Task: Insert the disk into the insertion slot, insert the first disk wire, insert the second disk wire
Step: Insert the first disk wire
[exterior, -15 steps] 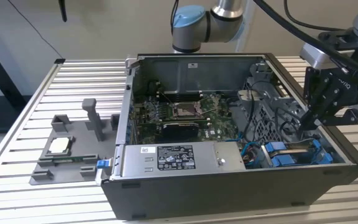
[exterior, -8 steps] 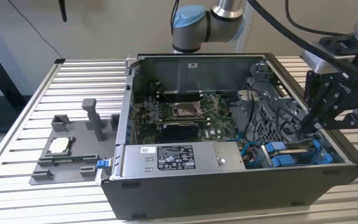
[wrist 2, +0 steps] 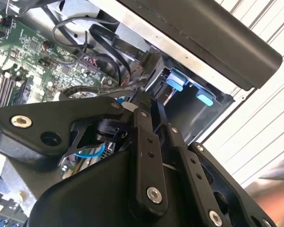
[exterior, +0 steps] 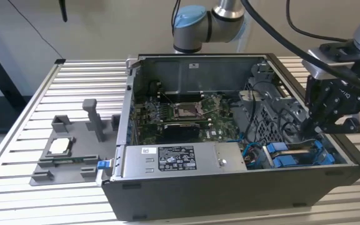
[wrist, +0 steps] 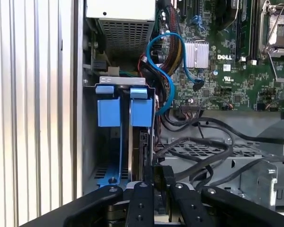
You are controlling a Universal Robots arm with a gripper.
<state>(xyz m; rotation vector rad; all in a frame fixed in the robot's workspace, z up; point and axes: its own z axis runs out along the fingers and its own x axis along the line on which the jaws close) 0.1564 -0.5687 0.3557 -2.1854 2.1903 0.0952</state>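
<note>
Aluminium slats made up the desk [exterior: 17, 197], and on it an open black computer case [exterior: 230, 197] lay on its side with its inside facing up. Behind the case stood the grey robot arm [exterior: 198, 23] with its blue-capped joint. Its far end came in from the exterior view's right and bent steeply down over the case's near corner on that side.

Inside the case, a green circuit board [exterior: 180, 115] covered the floor, and a grey power box [exterior: 167, 161] with a black-and-white sticker sat along the front wall. On the desk at the exterior view's left, well apart from the arm, rested a grey plastic stand [exterior: 73, 150].

Black and pointing almost straight down, the tool [exterior: 308, 129] reached into the drive bay at the case's corner, its tips just above the blue frames there. In the first wrist view the tool [wrist: 161, 177] had its two fingers [wrist: 144, 198] drawn close together around something dark. What that piece was could not be told. In the second wrist view the tool [wrist 2: 146, 97] ended among black wires beside the bay.

In its blue frame, the disk [wrist: 142, 142] stood on edge in the slot, seated in the bay beside a second blue frame [wrist: 109, 113]. A thin blue wire [wrist: 168, 56] looped over the board near the bay, and black wires [wrist: 203, 142] ran across the metal cage next to the tool.
</note>
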